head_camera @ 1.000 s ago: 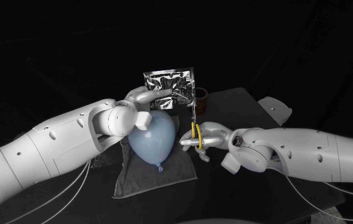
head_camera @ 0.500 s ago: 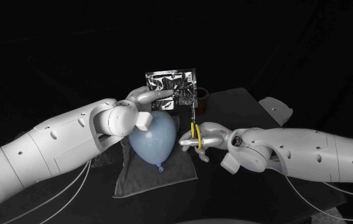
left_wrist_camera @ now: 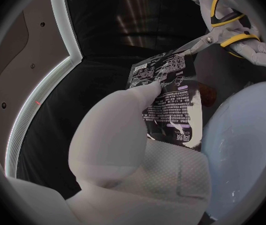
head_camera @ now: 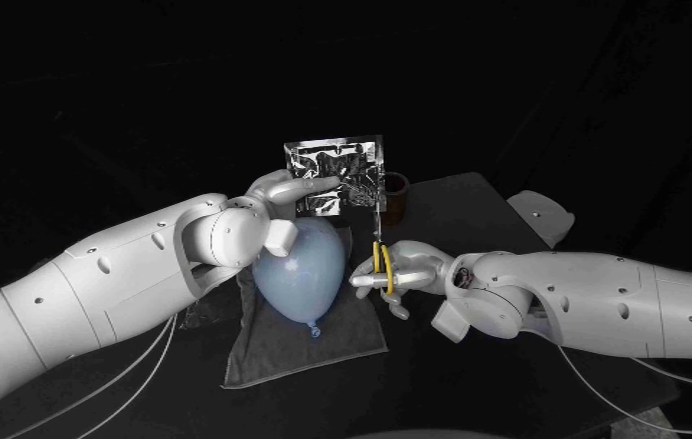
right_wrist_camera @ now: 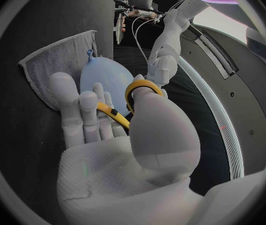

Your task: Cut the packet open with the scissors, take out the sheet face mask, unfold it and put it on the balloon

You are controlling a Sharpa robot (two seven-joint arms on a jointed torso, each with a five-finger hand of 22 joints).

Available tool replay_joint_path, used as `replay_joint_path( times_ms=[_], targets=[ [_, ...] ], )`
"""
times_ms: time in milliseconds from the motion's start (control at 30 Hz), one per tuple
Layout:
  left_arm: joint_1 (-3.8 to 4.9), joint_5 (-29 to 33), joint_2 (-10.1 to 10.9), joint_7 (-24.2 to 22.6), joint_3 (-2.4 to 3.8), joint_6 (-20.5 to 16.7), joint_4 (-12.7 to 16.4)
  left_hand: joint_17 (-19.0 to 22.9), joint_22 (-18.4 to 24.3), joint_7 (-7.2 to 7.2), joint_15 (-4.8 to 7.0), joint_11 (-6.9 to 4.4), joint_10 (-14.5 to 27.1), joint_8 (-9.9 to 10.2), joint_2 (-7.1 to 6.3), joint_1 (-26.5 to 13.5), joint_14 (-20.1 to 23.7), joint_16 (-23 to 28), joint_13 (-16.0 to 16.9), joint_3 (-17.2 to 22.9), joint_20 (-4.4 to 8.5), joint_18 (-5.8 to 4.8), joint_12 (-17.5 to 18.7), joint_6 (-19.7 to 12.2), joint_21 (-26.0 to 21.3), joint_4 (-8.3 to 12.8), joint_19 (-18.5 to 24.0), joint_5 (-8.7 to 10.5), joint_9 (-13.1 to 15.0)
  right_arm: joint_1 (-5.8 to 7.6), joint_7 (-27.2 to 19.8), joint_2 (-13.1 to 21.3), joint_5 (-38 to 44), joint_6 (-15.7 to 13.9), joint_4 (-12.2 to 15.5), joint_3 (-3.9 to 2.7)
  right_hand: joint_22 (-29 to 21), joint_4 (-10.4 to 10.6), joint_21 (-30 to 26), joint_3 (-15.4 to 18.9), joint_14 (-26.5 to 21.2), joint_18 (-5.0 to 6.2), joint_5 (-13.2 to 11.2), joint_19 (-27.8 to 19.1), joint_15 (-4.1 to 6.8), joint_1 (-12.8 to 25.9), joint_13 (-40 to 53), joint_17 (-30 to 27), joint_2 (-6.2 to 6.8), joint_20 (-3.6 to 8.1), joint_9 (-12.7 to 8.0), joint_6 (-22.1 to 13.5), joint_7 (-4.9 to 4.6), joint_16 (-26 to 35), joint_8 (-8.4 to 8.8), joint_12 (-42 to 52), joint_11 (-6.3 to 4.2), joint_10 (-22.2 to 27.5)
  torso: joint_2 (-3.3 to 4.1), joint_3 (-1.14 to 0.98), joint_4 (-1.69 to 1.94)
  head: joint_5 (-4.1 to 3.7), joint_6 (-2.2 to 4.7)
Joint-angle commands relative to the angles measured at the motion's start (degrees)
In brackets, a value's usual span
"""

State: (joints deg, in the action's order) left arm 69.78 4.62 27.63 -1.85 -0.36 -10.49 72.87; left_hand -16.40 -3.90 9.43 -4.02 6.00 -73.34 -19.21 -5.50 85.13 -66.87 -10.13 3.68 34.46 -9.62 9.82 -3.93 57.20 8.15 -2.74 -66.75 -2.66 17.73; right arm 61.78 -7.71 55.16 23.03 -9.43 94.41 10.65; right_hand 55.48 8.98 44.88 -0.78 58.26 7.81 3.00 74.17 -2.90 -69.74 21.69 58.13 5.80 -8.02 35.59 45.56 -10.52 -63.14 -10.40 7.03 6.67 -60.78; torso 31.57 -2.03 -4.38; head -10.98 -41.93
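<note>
The left robot hand (head_camera: 293,191) pinches a crinkled silver foil packet (head_camera: 336,162) upright. Just beside it, the right robot hand (head_camera: 405,269) grips yellow-handled steel scissors (head_camera: 378,244), blades at the packet's edge. A pale blue balloon (head_camera: 300,271) lies on grey cloth (head_camera: 306,351) beneath the left robot hand.

Balloon (head_camera: 303,274) lies on cloth (head_camera: 340,345) on the tabletop (head_camera: 456,205). Left robot hand (head_camera: 296,192) holds packet (head_camera: 335,173) upright, above and behind the balloon. Right robot hand (head_camera: 408,268), just right of the balloon, holds scissors (head_camera: 379,247), with the blades up at the packet's right edge. Small container (head_camera: 397,186) stands behind the packet.
</note>
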Motion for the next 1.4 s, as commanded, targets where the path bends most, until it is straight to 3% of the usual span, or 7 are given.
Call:
replay_joint_path(
  times_ms=[33,400,467,733,933,1133,1400],
  targets=[
    [0.08,-0.3,0.0,-0.1,0.06,1.4,0.1,-0.1,-0.1,0.22,0.11,0.02,-0.3,-0.2,0.40,-0.1,-0.3,0.0,0.1,0.5,-0.08,0.81,0.2,0.4,0.2,0.0,-0.4,-0.18,3.5,0.04,-0.4,0.0,-0.2,0.9,0.0,-0.04,0.0,0.0,0.2,0.4,-0.3,1.00,-0.2,0.0,0.01,-0.1,-0.1,-0.1,-0.71,-0.19,0.1,0.1,-0.26,-0.3,-0.22,0.4,0.34,0.0,0.00,-0.02,0.01,0.11,-0.19],
    [0.08,-0.9,0.0,-0.1,0.05,1.7,0.1,-0.2,-0.1,0.21,0.14,0.00,-0.4,-0.2,0.39,-0.1,-0.4,0.0,0.1,0.5,-0.04,0.82,0.2,0.4,0.3,0.1,-0.5,-0.17,3.6,1.05,-0.6,0.0,-0.3,0.4,0.0,-0.04,0.7,0.2,1.2,1.4,0.0,0.87,-0.2,0.2,-0.02,-0.8,-0.4,-0.1,-1.40,-0.25,0.1,0.8,-0.36,-0.8,-0.89,1.0,0.35,-0.5,0.00,0.00,-0.02,0.01,-0.18],
    [0.08,-1.0,0.0,-0.1,0.05,1.7,0.1,-0.2,-0.1,0.21,0.14,0.00,-0.4,-0.2,0.39,-0.1,-0.4,0.0,0.1,0.5,-0.04,0.82,0.2,0.4,0.3,0.1,-0.5,-0.17,3.6,1.22,-0.7,0.1,-0.4,-0.1,0.0,-0.04,1.5,0.3,2.5,2.1,0.6,0.72,-0.3,0.7,0.14,-1.6,-0.4,0.0,-1.85,-0.15,0.2,1.9,-0.23,-1.5,-1.69,1.9,0.14,-1.7,0.01,-0.01,-0.01,-0.06,-0.15],
    [0.08,-1.1,0.1,0.0,0.05,1.7,0.1,-0.2,-0.1,0.20,0.15,-0.01,-0.4,-0.2,0.38,-0.2,-0.4,0.0,0.1,0.6,-0.03,0.81,0.2,0.4,0.3,0.2,-0.5,-0.17,3.6,1.53,-0.8,0.1,-0.2,-0.9,0.1,-0.05,8.9,0.5,12.8,5.1,6.7,-0.95,-0.2,4.8,2.32,-4.5,1.9,2.5,-4.31,1.68,1.4,7.2,2.19,-5.7,-5.89,7.0,-2.42,-8.9,-0.01,-0.02,-0.03,-0.02,-0.17],
    [0.08,-1.1,0.1,-0.1,0.05,1.6,0.0,-0.2,-0.1,0.20,0.16,-0.02,-0.5,-0.3,0.38,-0.2,-0.4,0.0,0.1,0.6,-0.01,0.81,0.1,0.4,0.3,0.2,-0.6,-0.17,3.6,1.57,-0.2,0.3,0.3,-0.9,0.1,-0.05,13.3,1.3,18.6,8.1,10.8,-1.98,-0.2,7.0,3.86,-6.0,5.7,4.8,-5.81,3.19,3.8,9.1,3.88,-8.4,-8.62,10.2,-4.06,-11.4,-0.02,-0.01,-0.05,0.19,-0.23],
    [0.08,-1.1,0.1,-0.2,0.04,1.6,0.0,-0.2,-0.1,0.20,0.17,-0.03,-0.5,-0.3,0.38,-0.3,-0.5,0.0,0.1,0.6,0.00,0.81,0.1,0.4,0.3,0.3,-0.6,-0.17,3.7,1.58,0.8,0.7,0.9,-0.3,0.1,-0.04,15.2,2.2,21.1,10.8,12.7,-2.42,-0.2,7.8,4.40,-7.0,8.8,6.2,-6.79,3.73,5.8,9.4,4.48,-9.8,-10.08,12.1,-4.66,-11.8,0.00,0.03,-0.04,0.25,-0.32],
    [0.08,-1.2,0.2,-0.2,0.04,1.6,0.0,-0.3,-0.1,0.19,0.18,-0.04,-0.5,-0.3,0.39,-0.3,-0.5,0.0,0.1,0.7,0.02,0.81,0.1,0.4,0.3,0.3,-0.6,-0.18,3.7,1.60,0.9,1.7,1.7,-0.9,0.4,-0.04,15.7,2.7,21.8,12.8,13.4,-2.53,-0.2,8.0,4.60,-7.8,10.9,6.6,-7.54,3.94,7.0,9.3,4.68,-10.3,-10.67,12.9,-4.87,-11.6,0.01,0.00,-0.02,0.22,-0.25]
  ],
)
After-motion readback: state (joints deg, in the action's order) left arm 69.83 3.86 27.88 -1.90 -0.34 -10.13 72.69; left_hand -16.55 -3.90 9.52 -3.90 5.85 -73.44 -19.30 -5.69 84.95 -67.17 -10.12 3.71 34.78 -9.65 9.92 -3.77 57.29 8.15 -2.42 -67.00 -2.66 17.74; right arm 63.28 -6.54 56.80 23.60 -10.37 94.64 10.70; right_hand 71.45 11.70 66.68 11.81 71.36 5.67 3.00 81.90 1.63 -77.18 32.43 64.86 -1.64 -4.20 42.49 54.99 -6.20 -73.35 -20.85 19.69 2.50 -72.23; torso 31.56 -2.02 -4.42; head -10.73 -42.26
